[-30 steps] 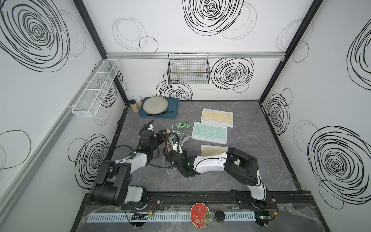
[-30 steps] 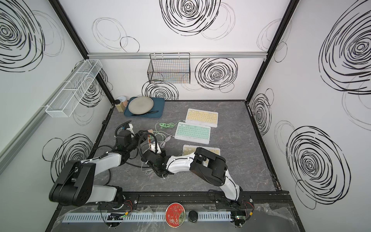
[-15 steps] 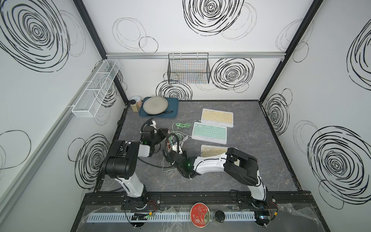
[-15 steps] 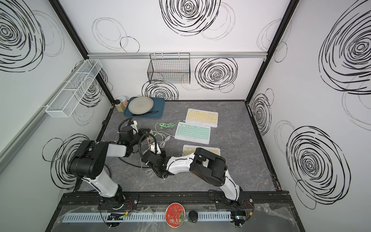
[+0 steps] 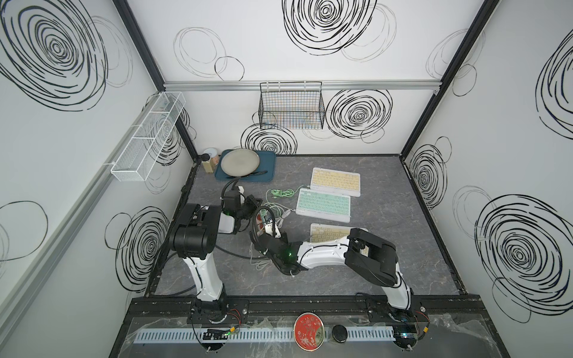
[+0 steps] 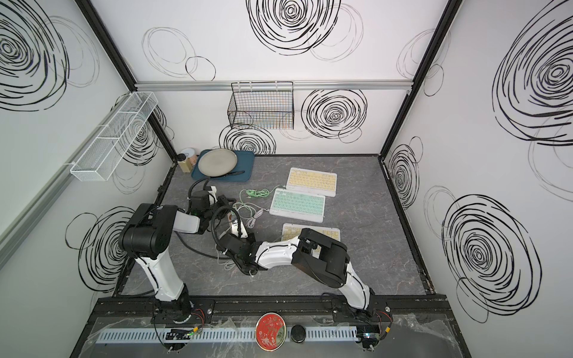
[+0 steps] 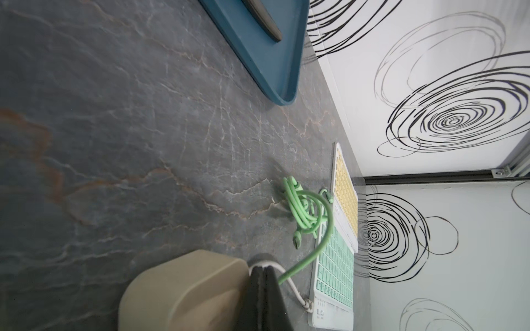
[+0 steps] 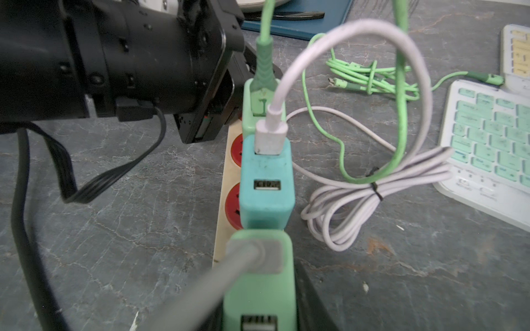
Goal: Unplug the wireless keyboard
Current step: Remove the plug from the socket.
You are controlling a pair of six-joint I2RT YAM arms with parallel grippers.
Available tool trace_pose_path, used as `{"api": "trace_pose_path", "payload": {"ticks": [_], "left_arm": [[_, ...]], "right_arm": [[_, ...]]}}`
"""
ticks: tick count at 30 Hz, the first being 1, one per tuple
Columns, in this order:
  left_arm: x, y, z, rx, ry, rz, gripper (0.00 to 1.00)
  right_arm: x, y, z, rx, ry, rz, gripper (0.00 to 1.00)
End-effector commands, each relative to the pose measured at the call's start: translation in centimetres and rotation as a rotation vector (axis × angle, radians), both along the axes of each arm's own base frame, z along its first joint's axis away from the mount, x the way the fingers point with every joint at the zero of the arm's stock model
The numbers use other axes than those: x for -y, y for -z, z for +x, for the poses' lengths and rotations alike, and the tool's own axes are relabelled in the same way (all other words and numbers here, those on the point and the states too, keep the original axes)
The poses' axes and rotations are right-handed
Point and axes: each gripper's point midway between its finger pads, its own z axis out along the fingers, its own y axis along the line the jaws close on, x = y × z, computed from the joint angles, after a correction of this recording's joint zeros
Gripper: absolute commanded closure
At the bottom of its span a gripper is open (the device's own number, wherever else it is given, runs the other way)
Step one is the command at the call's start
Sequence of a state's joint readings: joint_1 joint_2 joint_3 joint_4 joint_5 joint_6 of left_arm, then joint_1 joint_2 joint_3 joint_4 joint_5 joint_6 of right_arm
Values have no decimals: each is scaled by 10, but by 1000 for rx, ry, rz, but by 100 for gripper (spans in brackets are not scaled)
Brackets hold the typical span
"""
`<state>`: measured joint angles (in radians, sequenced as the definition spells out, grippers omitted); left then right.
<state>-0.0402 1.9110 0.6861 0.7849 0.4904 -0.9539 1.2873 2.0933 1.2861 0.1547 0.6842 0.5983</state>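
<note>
Two grippers work at the beige power strip. Left gripper: jaws pressed together beside the strip's end, white cable at the tips. Right gripper: clamped on the near green charger. Green keyboard lies nearby, with the white cable plugged in.

I see a matt, stone-veined tabletop, a smooth blue plastic tray at eleven o'clock (slightly shiny), a black wire-metal basket at twelve, and a matt green plastic charger.
</note>
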Motion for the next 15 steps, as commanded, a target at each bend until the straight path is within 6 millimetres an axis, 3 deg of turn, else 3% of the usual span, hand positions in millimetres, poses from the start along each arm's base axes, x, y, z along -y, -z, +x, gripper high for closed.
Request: {"api": "trace_pose_path", "payload": {"ticks": [1, 8, 11, 12, 15], "left_arm": [[1, 44, -31, -155, -7, -60, 100], [-5, 67, -39, -191, -6, -21, 100], [-6, 67, -39, -172, -6, -33, 100], [-7, 68, -39, -171, -7, -34, 100], [-8, 68, -39, -163, -7, -26, 100]], "right_arm": [[-11, -8, -5, 15, 3, -2, 65], [-13, -12, -14, -29, -36, 46, 48], [-15, -9, -16, -43, -58, 60, 45], [-16, -7, -16, -48, -66, 68, 47], [-17, -3, -14, -77, -81, 92, 71]]}}
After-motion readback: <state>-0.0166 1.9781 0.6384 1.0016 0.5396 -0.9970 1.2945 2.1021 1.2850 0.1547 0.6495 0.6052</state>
